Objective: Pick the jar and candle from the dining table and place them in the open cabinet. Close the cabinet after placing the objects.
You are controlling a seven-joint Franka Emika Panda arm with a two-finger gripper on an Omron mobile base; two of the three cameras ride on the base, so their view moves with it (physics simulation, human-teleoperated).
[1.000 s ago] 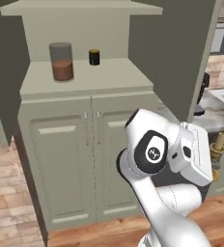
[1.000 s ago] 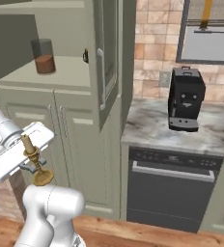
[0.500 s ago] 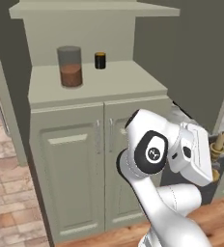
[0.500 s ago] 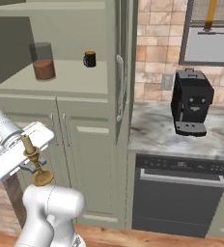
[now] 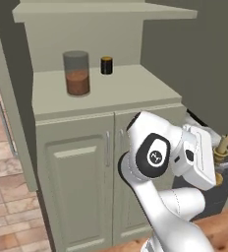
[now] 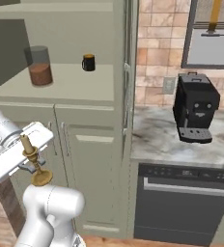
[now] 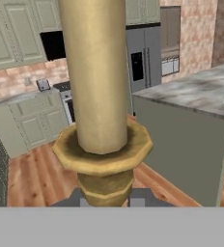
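My gripper (image 6: 31,161) is shut on the stem of the gold candle (image 6: 32,155), held low in front of the cabinet's lower doors. The same gripper (image 5: 219,161) and candle (image 5: 223,145) sit at the right edge of the left base view. In the hand view the candle (image 7: 102,96) rises huge between the fingertips. The jar (image 5: 77,74) (image 6: 39,66), half full of brown powder, stands on the flat shelf of the open sage-green cabinet (image 5: 121,91) (image 6: 85,88). Behind the hand is the marbled dining table (image 7: 201,91).
A short black cylinder with an orange top (image 5: 106,65) (image 6: 88,62) stands on the shelf to the right of the jar. The cabinet's open right door (image 6: 128,72) juts out edge-on. A black coffee machine (image 6: 196,108) sits on the marble counter (image 6: 157,137) above a dishwasher (image 6: 181,202).
Both base views have shifted with the camera: the cabinet now looks closer and has slid right. The arm keeps its pose with the candle held.
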